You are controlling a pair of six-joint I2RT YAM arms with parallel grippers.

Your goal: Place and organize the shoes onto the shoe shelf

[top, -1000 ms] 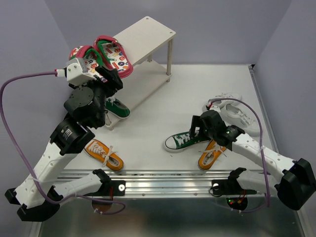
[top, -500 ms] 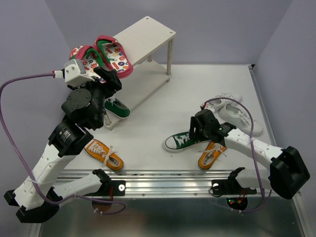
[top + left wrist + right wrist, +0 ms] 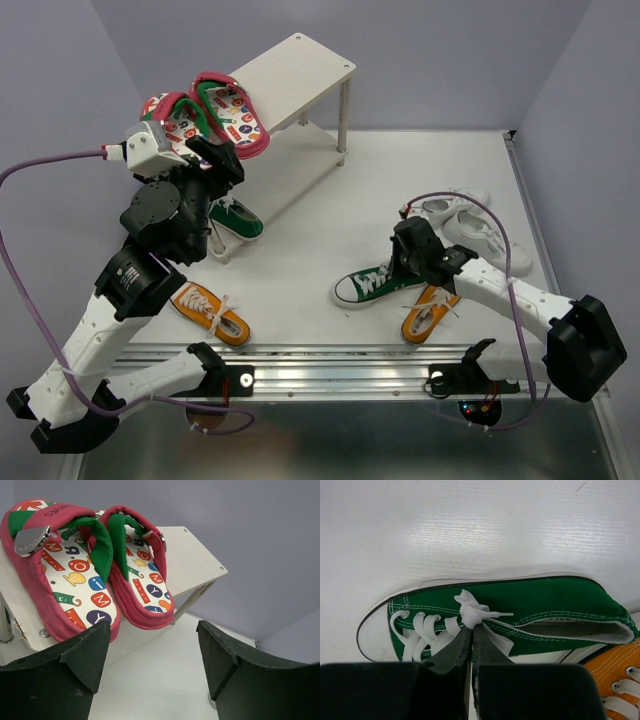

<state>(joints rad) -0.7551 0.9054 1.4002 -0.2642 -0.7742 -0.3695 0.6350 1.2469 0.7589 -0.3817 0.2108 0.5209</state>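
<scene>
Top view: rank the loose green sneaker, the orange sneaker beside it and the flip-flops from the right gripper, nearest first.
1. green sneaker, at the right gripper, which is shut on its laces.
2. orange sneaker, just right of it.
3. flip-flops, far left on the shoe shelf top.

Green sneaker (image 3: 545, 600), white laces (image 3: 470, 612); orange sneaker (image 3: 210, 313); pink-red flip-flops (image 3: 37, 587), letter-patterned white footbeds (image 3: 145, 582); cream shelf (image 3: 295, 70)

- top view: high above the near edge, looking down on the whole table (image 3: 300, 200).
- left wrist: close, facing the flip-flops (image 3: 80, 580).
- right wrist: very close, slanting down on the green sneaker (image 3: 530, 605); the top view shares both.
</scene>
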